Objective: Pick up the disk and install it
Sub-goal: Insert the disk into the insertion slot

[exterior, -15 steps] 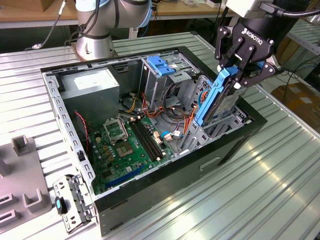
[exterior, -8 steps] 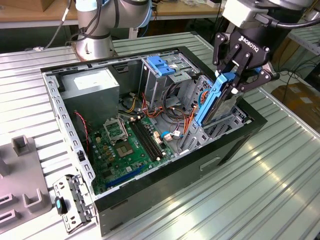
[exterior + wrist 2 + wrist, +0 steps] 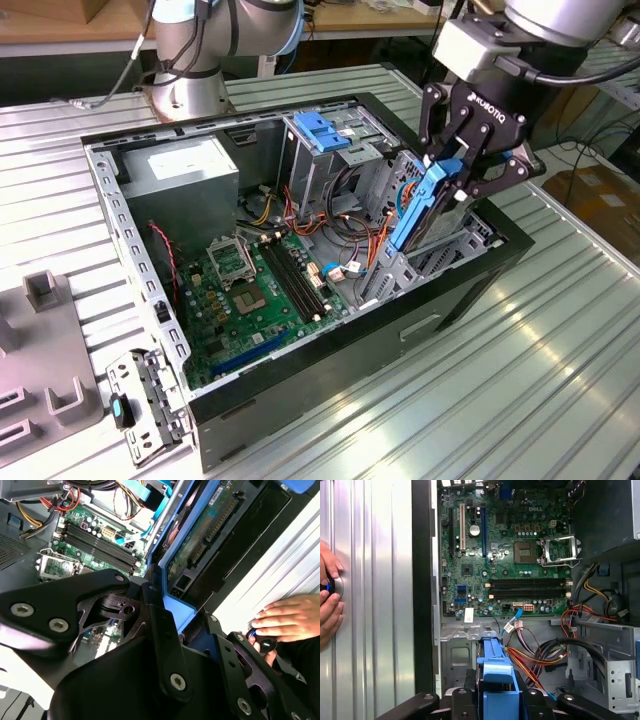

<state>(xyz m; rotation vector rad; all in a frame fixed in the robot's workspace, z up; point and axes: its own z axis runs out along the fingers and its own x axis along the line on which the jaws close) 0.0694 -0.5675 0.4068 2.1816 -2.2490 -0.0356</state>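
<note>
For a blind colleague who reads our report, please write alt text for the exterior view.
A black robot gripper holds a flat hard drive in a blue plastic rail frame, tilted, at the grey metal drive cage of an open black computer case. The green motherboard lies exposed inside.

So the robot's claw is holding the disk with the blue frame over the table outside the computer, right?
Not quite. The gripper does hold the disk with the blue frame, but above the inside of the open computer case, not over the table outside. The exterior view shows it.
</note>
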